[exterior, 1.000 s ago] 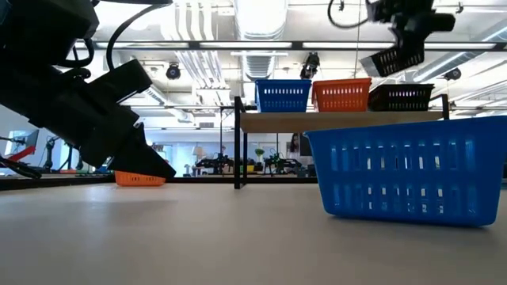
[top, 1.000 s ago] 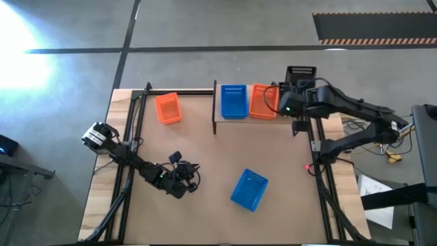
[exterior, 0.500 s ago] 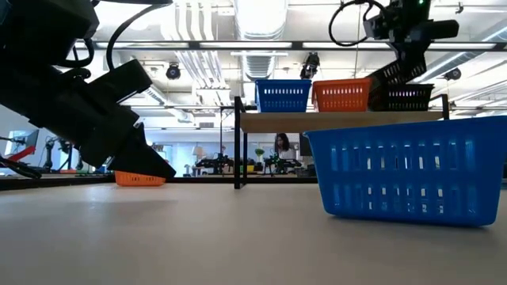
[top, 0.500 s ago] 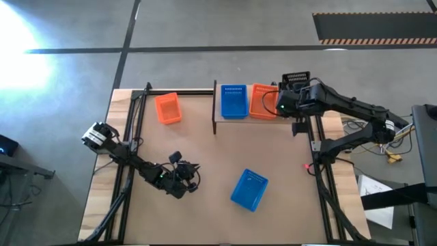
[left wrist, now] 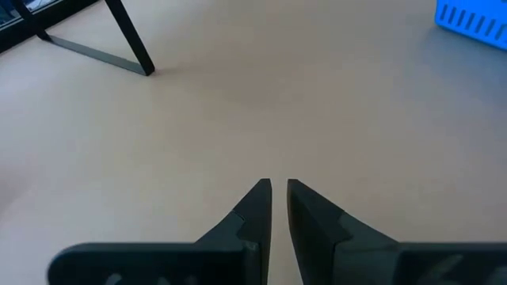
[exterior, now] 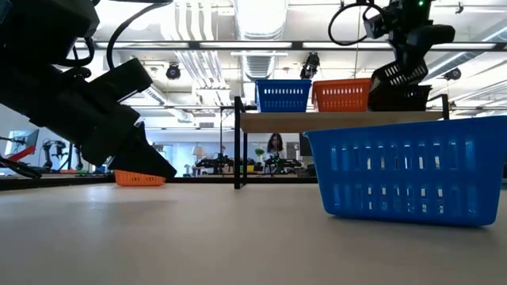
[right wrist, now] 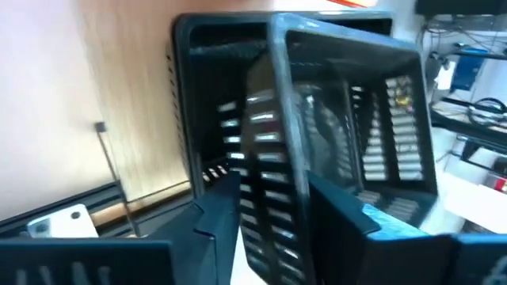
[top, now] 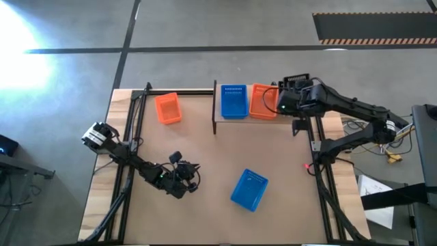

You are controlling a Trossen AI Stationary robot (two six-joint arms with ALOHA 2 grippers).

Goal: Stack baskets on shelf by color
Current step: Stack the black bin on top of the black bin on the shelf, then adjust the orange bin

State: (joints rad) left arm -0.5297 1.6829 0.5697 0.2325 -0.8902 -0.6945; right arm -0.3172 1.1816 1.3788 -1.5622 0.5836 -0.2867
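Straddling black basket (right wrist: 317, 158) wall (fingers (right wrist: 218, 210) apart).

The counter (top: 205, 157) holds an orange basket (top: 167, 108) near its far left corner, a blue basket (top: 248, 189) toward the near edge, and the shelf (exterior: 341, 119) at the far edge.

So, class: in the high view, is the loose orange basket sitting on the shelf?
No. The orange basket lies on the tabletop, left of the shelf.
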